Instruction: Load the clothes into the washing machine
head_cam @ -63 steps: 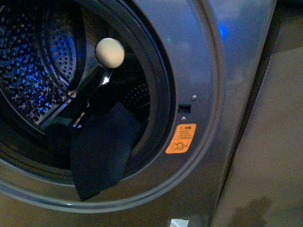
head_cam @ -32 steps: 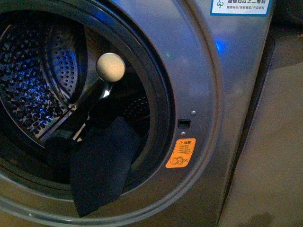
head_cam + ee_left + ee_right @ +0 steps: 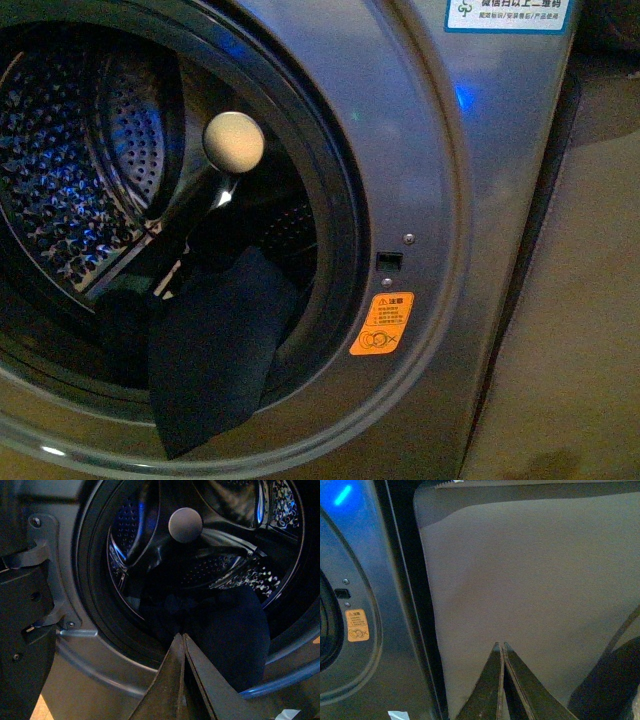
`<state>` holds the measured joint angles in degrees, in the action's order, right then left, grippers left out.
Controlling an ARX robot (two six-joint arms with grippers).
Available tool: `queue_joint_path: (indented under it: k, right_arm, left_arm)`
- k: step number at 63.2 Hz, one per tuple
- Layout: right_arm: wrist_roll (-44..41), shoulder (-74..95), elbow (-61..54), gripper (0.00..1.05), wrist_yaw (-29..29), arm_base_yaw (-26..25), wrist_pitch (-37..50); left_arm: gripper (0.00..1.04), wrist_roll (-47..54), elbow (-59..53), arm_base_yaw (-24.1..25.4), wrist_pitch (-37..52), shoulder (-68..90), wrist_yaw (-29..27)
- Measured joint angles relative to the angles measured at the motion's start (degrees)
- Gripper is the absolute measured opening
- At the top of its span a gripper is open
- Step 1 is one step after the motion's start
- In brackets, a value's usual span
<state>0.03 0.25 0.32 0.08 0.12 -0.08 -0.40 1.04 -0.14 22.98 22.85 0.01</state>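
Observation:
The grey washing machine (image 3: 440, 200) fills the front view, its round port open onto the perforated drum (image 3: 60, 190) with the cream knob (image 3: 234, 142) and the orange sticker (image 3: 381, 323). The navy clothes (image 3: 215, 345) hang over the port's lower rim, part inside, part draped outward. In the left wrist view my left gripper (image 3: 181, 636) is shut and empty, just in front of the clothes (image 3: 230, 630), below the knob (image 3: 185, 525). My right gripper (image 3: 500, 645) is shut and empty, off beside the machine (image 3: 365, 580) in front of a plain upright panel. Neither gripper shows in the front view.
The open door's hinge bracket (image 3: 42, 560) and dark door panel (image 3: 20, 645) stand beside the port in the left wrist view. A dark gap (image 3: 410, 605) runs along the machine's side. A beige upright panel stands beyond it, with a dark object (image 3: 610, 685) at its edge.
Over the second the front view shifted, the machine sliding down in frame and the top label coming in. In the last half second nothing visibly moved. The clothes hang the same.

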Motion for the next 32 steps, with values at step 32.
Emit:
queue_joint_path:
  k: [32]
  right_arm:
    - [0.0, 0.0, 0.0, 0.02, 0.0, 0.0, 0.0]
  left_arm:
    - [0.04, 0.0, -0.02, 0.0, -11.02, -11.13, 0.0]
